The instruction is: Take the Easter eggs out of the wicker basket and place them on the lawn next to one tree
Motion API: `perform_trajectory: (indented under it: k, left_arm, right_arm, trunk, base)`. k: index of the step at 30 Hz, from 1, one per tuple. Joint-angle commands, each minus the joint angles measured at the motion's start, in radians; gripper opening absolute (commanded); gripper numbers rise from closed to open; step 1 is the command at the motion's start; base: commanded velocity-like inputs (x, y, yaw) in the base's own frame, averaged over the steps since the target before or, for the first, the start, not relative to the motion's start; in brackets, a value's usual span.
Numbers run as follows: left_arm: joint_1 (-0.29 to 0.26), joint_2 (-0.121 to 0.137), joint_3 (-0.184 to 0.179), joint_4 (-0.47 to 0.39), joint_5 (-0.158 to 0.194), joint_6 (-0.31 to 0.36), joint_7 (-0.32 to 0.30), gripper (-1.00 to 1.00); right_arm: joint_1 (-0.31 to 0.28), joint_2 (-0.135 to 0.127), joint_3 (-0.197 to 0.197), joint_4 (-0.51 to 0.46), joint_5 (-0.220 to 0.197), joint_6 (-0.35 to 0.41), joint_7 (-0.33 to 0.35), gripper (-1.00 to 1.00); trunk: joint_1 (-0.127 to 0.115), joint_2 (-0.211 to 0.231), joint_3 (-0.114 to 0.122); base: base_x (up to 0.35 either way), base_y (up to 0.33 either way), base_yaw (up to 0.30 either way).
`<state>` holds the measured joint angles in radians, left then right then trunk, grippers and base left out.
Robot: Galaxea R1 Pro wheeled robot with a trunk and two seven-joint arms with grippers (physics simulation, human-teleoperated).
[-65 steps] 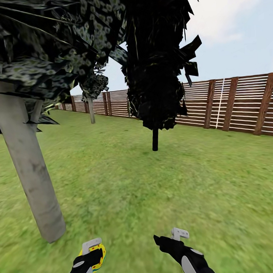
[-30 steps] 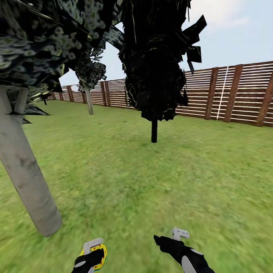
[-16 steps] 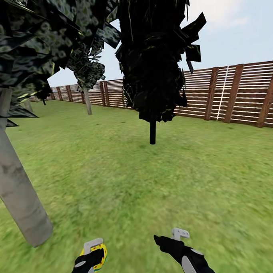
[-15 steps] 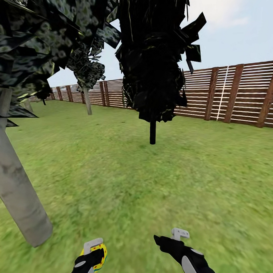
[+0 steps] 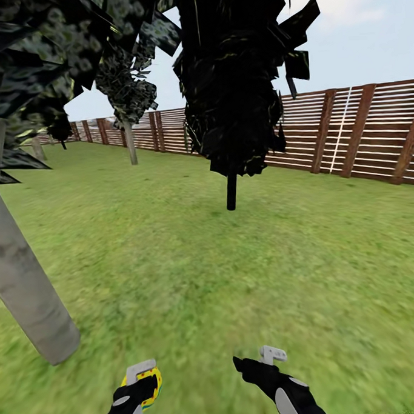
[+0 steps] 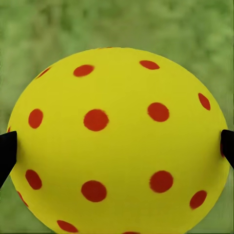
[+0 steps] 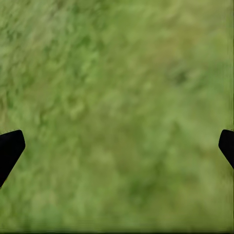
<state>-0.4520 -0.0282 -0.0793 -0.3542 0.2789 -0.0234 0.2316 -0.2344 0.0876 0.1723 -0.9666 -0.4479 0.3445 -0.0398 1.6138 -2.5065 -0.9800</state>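
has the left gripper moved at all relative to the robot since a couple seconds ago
No. The left gripper keeps its spot low in the head view, shut on the egg; the pale trunk shifts because the camera moved.

A fenced garden, rendered outdoors; mottled green lawn (image 5: 247,271) spreads wide; a brown slatted wooden fence (image 5: 349,133) bounds it; a pale-trunked tree (image 5: 26,283) and a dark thin-trunked tree (image 5: 231,190) stand under open sky.

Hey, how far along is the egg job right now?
One Easter egg is out of the basket and clamped in the left gripper, carried above the lawn. The pale grey tree trunk stands close on the left. The right gripper is open and holds nothing. No egg lies by that trunk yet; the placing is still left.
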Motion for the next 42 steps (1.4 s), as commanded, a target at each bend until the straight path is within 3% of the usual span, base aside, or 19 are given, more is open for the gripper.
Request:
perform_trajectory:
  k: [1,25,31,34,37,42]
  left_arm:
    - [0.0,0.001,-0.008,0.0,0.01,-0.003,0.006,-1.0]
    - [0.0,0.002,-0.01,-0.002,0.014,-0.017,0.005,-1.0]
    - [-0.002,0.002,-0.009,-0.015,0.015,-0.011,0.001,-1.0]
    - [-0.004,0.002,-0.009,-0.062,0.015,0.0,0.0,-1.0]
    - [-0.004,0.003,-0.011,-0.139,0.015,0.06,0.002,-1.0]
    - [-0.004,0.004,-0.011,-0.166,0.014,0.085,0.011,-1.0]
  right_arm:
    - [0.0,0.0,0.002,-0.001,-0.007,0.004,-0.004,1.0]
    - [0.0,0.001,0.008,-0.003,-0.005,0.004,-0.005,1.0]
    - [0.0,0.0,0.007,-0.003,-0.004,0.004,-0.005,1.0]
    - [0.0,-0.001,0.007,-0.003,-0.004,0.004,-0.005,1.0]
    - [0.0,0.001,0.008,-0.003,-0.005,0.004,-0.005,1.0]
    - [0.0,0.001,0.008,-0.002,-0.005,0.004,-0.005,1.0]
  trunk:
    - [0.0,-0.001,-0.005]
    - [0.011,-0.006,-0.098]
    - [0.011,-0.006,-0.098]
    - [0.011,-0.006,-0.098]
    - [0.012,-0.007,-0.105]
    - [0.014,-0.008,-0.125]
  base:
    - [0.0,0.0,0.0]
    - [0.0,0.0,0.0]
    - [0.0,0.0,0.0]
    - [0.0,0.0,0.0]
    - [0.0,0.0,0.0]
    - [0.0,0.0,0.0]
